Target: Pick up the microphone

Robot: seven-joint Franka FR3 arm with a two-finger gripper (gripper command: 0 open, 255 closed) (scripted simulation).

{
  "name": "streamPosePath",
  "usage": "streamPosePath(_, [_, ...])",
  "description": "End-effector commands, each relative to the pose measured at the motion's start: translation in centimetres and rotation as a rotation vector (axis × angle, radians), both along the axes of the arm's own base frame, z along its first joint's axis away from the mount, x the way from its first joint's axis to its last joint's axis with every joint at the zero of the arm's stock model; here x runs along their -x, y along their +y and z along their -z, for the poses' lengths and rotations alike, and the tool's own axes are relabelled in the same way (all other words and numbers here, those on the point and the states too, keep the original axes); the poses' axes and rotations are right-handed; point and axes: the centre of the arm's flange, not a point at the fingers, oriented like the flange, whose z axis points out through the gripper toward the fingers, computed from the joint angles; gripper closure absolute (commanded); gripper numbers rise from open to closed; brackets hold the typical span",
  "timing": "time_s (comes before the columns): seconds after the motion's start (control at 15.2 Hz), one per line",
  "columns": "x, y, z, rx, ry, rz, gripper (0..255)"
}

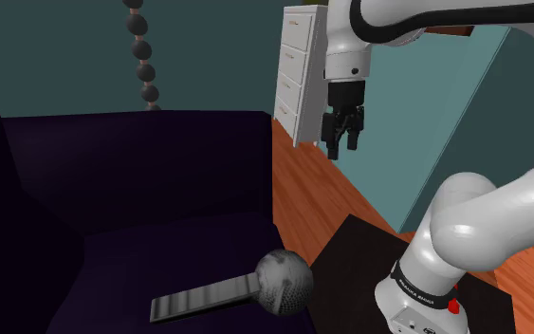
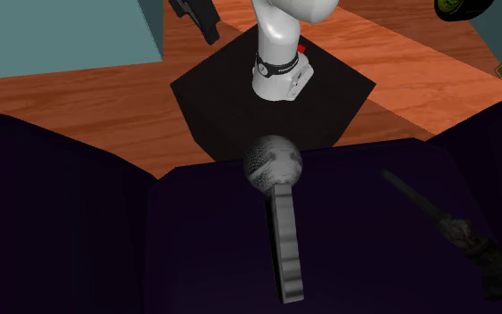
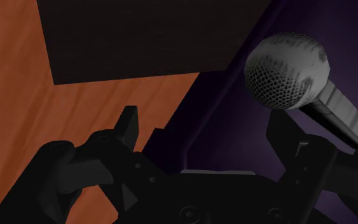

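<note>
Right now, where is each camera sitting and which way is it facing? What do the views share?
Shoulder view: beside and behind the stand, looking down over the dark sofa; shows the arm's base and the open gripper, raised.
Second exterior view: across the sofa, looking down toward the stand; shows the arm's base.
Wrist view: on the hand, looking past the gripper at wood floor, stand and sofa edge.
Shared: all three show the microphone lying on the sofa, head toward the stand.

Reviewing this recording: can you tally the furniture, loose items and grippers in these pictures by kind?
microphone: 1
sofa: 1
white dresser: 1
dark long object on the sofa, kind unclear: 1
gripper: 1
Total: 5
</note>
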Motion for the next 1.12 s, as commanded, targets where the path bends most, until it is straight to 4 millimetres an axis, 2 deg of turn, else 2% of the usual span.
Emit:
streamPosePath(0.0, [0.0, 0.0, 0.0, 0.0, 0.0, 0.0, 0])
streamPosePath(0.53, [-3.9, 10.0, 5.1, 0.072, -0.046, -0.266, 0])
streamPosePath(1.06, [-5.4, 20.2, 10.7, 0.144, -0.091, -0.532, 0])
